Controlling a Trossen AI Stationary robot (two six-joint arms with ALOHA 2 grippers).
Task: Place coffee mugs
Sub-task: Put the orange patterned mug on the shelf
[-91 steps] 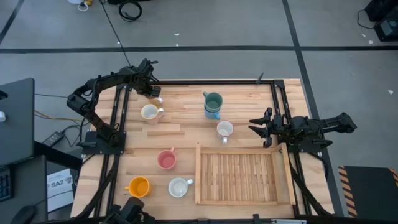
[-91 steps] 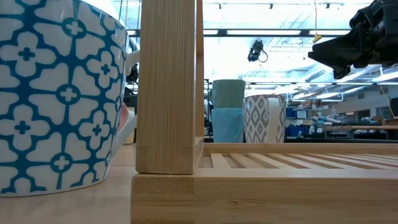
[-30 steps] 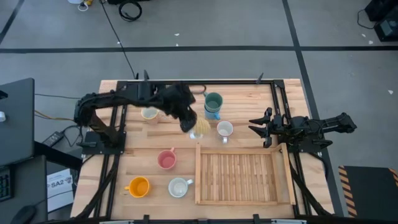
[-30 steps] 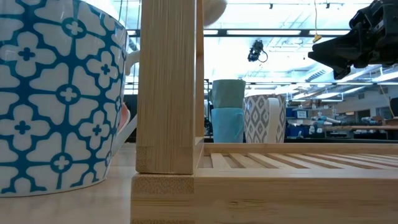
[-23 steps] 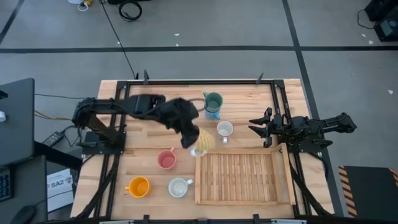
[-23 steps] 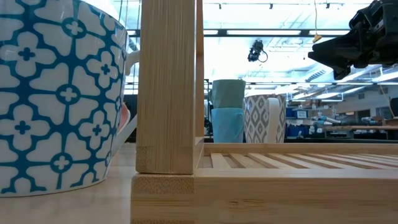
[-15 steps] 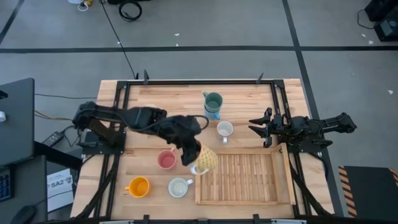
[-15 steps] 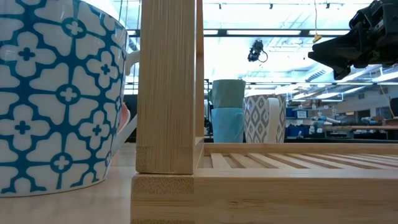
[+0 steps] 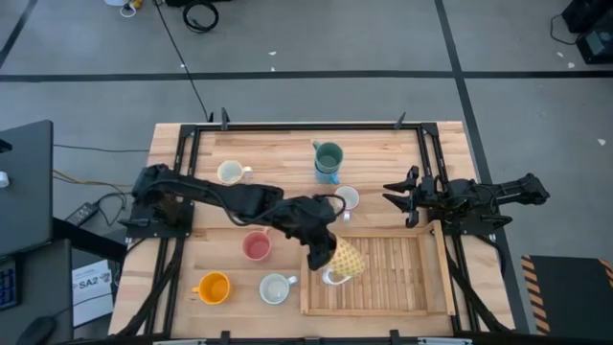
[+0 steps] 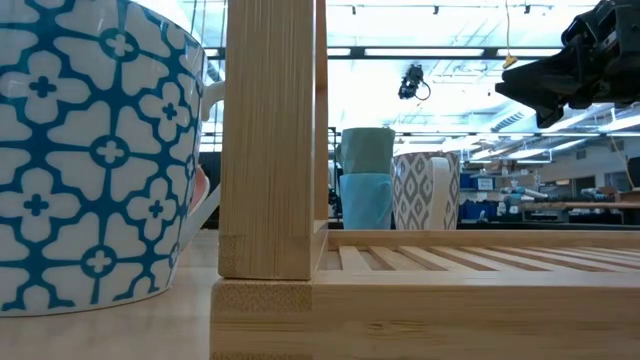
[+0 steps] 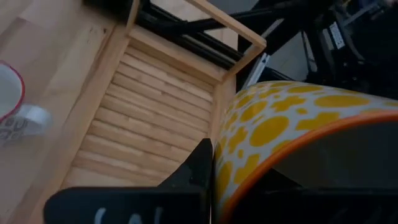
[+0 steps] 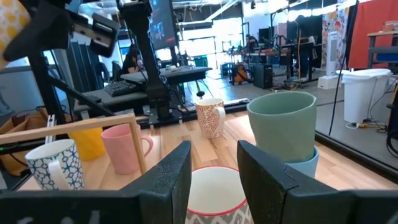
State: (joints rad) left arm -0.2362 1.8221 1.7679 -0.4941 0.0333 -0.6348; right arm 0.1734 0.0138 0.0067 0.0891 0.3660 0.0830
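Yellow-patterned mug carried over the wooden tray

The left gripper (image 9: 323,255) is clamped on the yellow-patterned mug (image 9: 347,257), holding it tilted above the tray's (image 9: 383,307) left end. To set it well, I would level the mug upright, lower it until its base meets the slats, clear of the tray wall, then let go. The right gripper (image 9: 410,197) waits at the table's right edge, jaws apart and empty. Other mugs stand on the table: pink mug (image 9: 256,246), orange mug (image 9: 213,287).

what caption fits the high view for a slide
Left gripper carries a yellow-patterned mug over the slatted tray; right arm waits.
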